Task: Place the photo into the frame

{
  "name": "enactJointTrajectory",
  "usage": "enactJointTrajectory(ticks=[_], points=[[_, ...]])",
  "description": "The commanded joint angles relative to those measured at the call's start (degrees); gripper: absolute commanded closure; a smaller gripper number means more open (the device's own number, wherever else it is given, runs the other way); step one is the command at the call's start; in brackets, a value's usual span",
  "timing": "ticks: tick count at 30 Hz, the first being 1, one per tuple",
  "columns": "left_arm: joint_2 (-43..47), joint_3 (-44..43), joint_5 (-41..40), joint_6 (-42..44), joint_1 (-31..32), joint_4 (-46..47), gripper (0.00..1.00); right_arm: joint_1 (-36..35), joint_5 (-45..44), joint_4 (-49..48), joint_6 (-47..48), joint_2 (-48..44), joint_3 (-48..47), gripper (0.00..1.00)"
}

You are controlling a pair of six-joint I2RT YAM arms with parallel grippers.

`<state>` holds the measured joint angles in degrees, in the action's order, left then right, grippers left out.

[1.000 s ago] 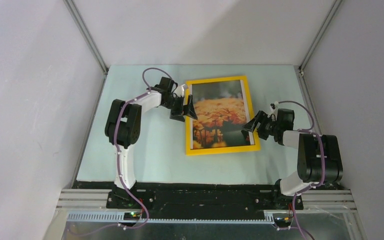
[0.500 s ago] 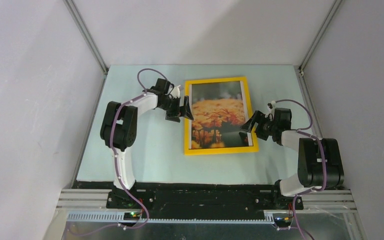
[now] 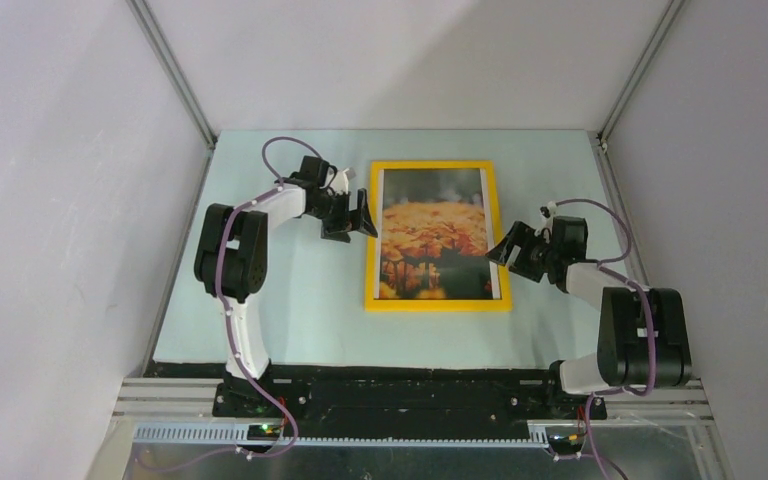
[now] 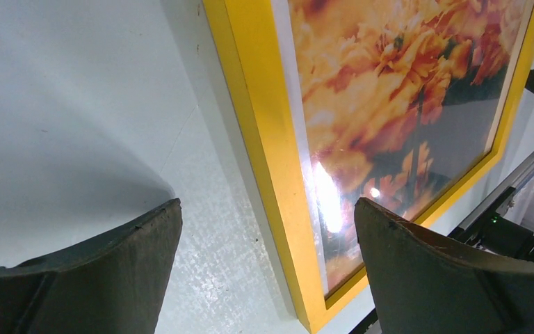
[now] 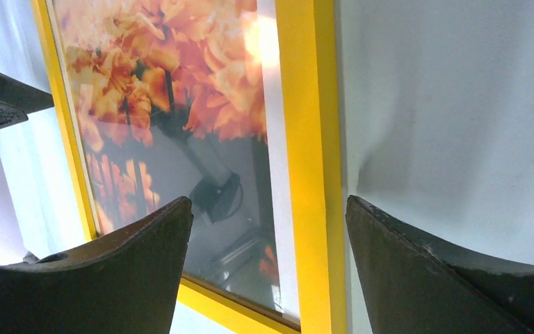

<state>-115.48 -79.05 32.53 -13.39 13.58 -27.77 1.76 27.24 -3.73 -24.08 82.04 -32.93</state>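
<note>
The photo [image 3: 436,235] of orange flowers lies flat inside the yellow frame [image 3: 372,262], white border showing along its long sides, and both rest on the pale desk [image 3: 290,300] midway between the arms. The left hand [image 3: 365,216] hovers at the frame's left rail, fingers [image 4: 104,278] spread wide and gripping nothing. The right hand [image 3: 501,250] sits at the right rail's lower half, its fingers [image 5: 445,278] likewise wide apart and empty. In each wrist view a yellow rail runs between the fingertips.
</note>
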Motion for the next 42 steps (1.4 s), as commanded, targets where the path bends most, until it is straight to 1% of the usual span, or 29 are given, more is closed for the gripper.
enactJointTrajectory(ticks=[1, 5, 12, 14, 16, 19, 22, 27, 31, 33, 36, 39, 42], points=[[2.71, 1.14, -2.37, 1.95, -0.21, -0.59, 0.00, 0.82, -2.33, 0.76, 2.13, -3.59, -1.26, 0.15], [3.52, 1.37, -2.84, 2.57, -0.53, -0.62, 0.00, 1.31, -2.82, 0.81, 2.89, -4.90, -1.26, 0.14], [7.54, 2.86, -7.45, 5.38, -1.31, -0.52, 0.00, 2.37, -4.62, 0.32, 5.01, -9.18, -1.26, 0.11], [9.84, 3.87, -8.15, 5.68, -1.74, -0.08, 0.00, 2.86, -4.99, 0.18, 5.67, -10.73, -1.26, 0.08], [12.04, 5.15, -9.10, 5.96, -2.17, 1.01, 0.00, 3.34, -5.54, 0.10, 6.49, -12.51, -1.26, 0.02], [15.40, 8.13, -11.30, 6.32, -2.96, 2.61, 0.00, 4.15, -6.58, 0.48, 7.50, -15.36, -1.26, 0.01], [20.30, 10.69, -13.23, 6.98, -3.99, 4.32, 0.00, 6.03, -6.83, 0.21, 8.13, -17.80, -1.26, 0.00], [27.95, 12.58, -16.18, 7.16, -7.15, 5.27, 0.00, 10.07, -8.20, 0.97, 8.65, -23.62, -2.14, 0.01], [35.24, 14.25, -22.26, 7.92, -8.68, 5.56, 0.00, 13.45, -8.60, 2.49, 8.62, -28.51, -2.90, 0.01], [40.17, 15.57, -26.17, 8.98, -8.93, 5.59, 0.00, 14.24, -8.76, 4.34, 10.24, -30.67, -2.93, 0.00], [45.50, 18.14, -30.92, 9.95, -9.29, 5.58, 0.00, 14.48, -10.52, 7.36, 11.82, -33.20, -2.93, 0.00], [52.85, 20.23, -33.56, 10.26, -10.01, 5.61, 0.00, 14.66, -13.62, 10.11, 13.55, -35.08, -2.93, 0.01], [58.49, 22.39, -37.91, 10.92, -10.15, 5.55, 0.00, 14.82, -14.59, 11.93, 15.97, -37.59, -2.93, 0.01]])
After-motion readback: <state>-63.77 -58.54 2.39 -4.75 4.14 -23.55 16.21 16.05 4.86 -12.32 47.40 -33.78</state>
